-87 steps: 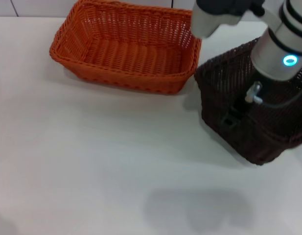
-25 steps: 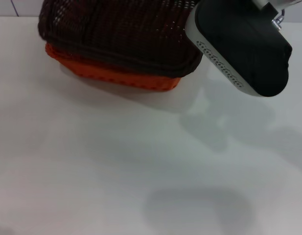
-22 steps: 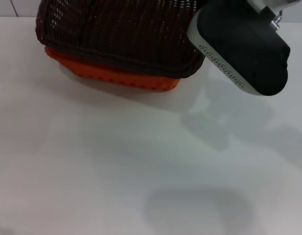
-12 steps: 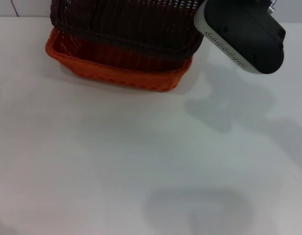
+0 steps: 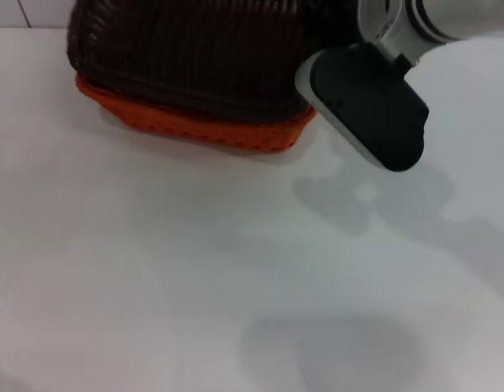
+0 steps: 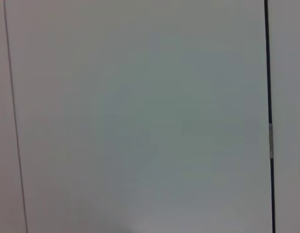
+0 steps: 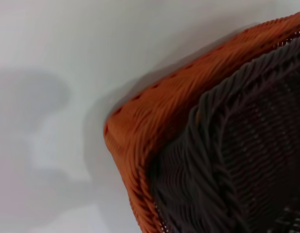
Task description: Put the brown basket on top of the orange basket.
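Note:
The brown basket [image 5: 186, 57] sits in the orange basket [image 5: 194, 129] at the far middle of the table, covering all but the orange front rim and wall. My right arm's black and white housing [image 5: 366, 106] hangs over the stack's right end and hides the gripper's fingers. The right wrist view shows a corner of the orange basket [image 7: 154, 111] with the brown basket [image 7: 237, 145] nested inside it, rim close to rim. My left gripper is out of view.
The white table [image 5: 194, 278] stretches in front of the baskets, with arm shadows on it at the right. The left wrist view shows only a pale flat panel [image 6: 140, 116] with thin dark seams.
The brown basket went from the table at the right onto the orange basket. In the last half second my right arm's housing has moved down and to the left, toward the stack's right end.

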